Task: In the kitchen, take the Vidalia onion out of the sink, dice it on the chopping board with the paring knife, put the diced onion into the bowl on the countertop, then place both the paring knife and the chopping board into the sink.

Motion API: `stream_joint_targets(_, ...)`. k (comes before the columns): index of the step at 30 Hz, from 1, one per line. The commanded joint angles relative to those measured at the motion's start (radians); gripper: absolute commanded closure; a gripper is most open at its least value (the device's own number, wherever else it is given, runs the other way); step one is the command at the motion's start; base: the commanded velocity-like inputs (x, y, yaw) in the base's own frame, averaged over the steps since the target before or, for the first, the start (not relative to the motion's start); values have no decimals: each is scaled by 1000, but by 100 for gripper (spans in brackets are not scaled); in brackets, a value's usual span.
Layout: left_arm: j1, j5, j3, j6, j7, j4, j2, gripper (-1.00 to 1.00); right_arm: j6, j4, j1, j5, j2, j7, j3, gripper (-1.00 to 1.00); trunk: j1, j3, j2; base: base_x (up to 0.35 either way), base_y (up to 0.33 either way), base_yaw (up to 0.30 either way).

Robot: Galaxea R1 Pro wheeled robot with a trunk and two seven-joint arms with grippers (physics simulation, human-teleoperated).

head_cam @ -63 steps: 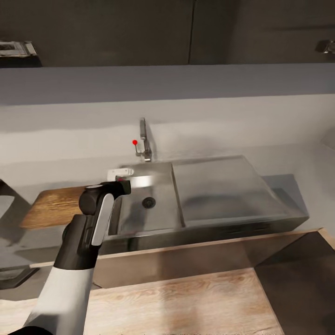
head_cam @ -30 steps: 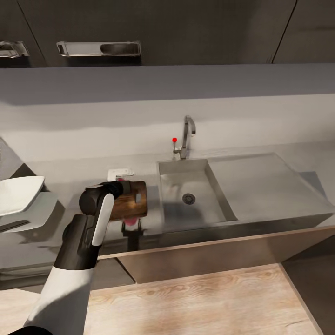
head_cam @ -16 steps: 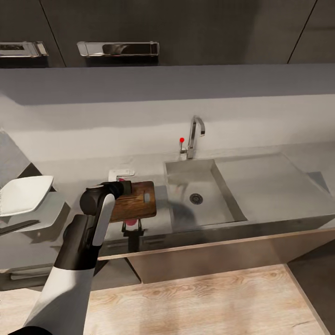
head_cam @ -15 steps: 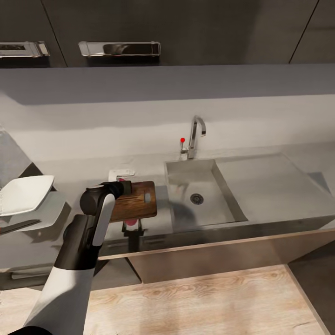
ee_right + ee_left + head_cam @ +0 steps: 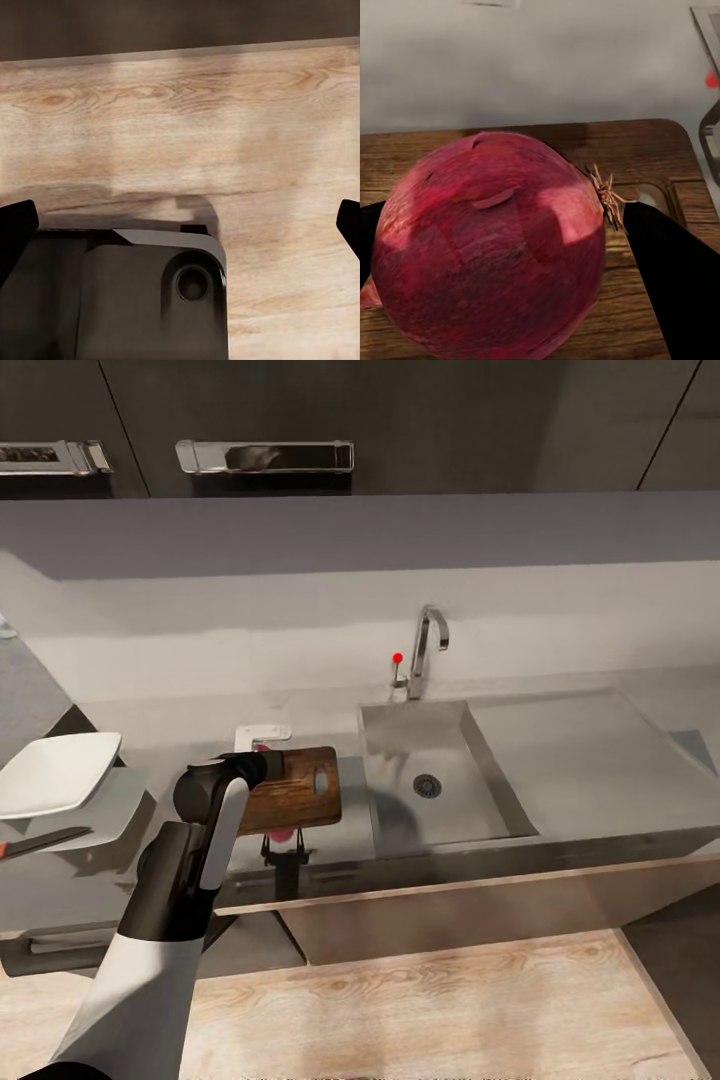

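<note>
My left gripper is shut on the Vidalia onion, a dark pinkish-red ball held between the black fingers. It hangs just above the brown chopping board, which lies on the grey countertop left of the sink. The board's slot handle points toward the basin. At the far left stands the white bowl, and the paring knife lies in front of it. My right gripper is open, hanging low over the wooden floor.
A curved chrome tap with a red dot stands behind the basin, and the flat drainboard stretches to the right. The small white piece behind the board is part of my left gripper. Dark upper cabinets hang above.
The whole picture has shifted, so the camera moved: sink and tap slid right and the bowl and knife came into view. My left gripper, still holding the onion, now hangs over the board.
</note>
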State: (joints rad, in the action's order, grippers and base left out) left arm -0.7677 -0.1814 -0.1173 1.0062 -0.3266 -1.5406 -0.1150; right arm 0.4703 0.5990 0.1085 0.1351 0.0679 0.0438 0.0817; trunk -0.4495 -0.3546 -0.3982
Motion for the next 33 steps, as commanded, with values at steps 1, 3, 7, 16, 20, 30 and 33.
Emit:
stream_joint_targets(1, -1, -10, -1, 3, -11, 0, 0, 100, 1, 2, 0, 11, 1, 4, 4, -100, -1, -3, -2, 0, 0, 0)
stream_joint_targets(3, -1, -10, -2, 3, -11, 0, 0, 100, 1, 2, 0, 11, 1, 4, 4, -100, -1, -6, -2, 0, 0, 0)
stream_joint_targets(7, -1, -10, -1, 2, -11, 5, 0, 100, 1, 2, 0, 11, 1, 4, 4, -100, -1, -12, -2, 0, 0, 0)
stream_joint_targets(16, -1, -10, -2, 3, -11, 8, 0, 100, 1, 2, 0, 11, 1, 4, 4, -100, -1, -27, -2, 0, 0, 0)
stream_joint_targets(20, -1, -10, -2, 3, -11, 8, 0, 100, 1, 2, 0, 11, 1, 4, 4, -100, -1, -33, -2, 0, 0, 0)
stream_joint_targets(30, -1, -10, -2, 3, -11, 8, 0, 100, 1, 2, 0, 11, 1, 2, 4, -100, -1, -37, -2, 0, 0, 0)
stream_joint_targets(33, -1, -10, -1, 3, -11, 8, 0, 100, 1, 2, 0, 11, 1, 2, 4, -100, -1, -37, -2, 0, 0, 0)
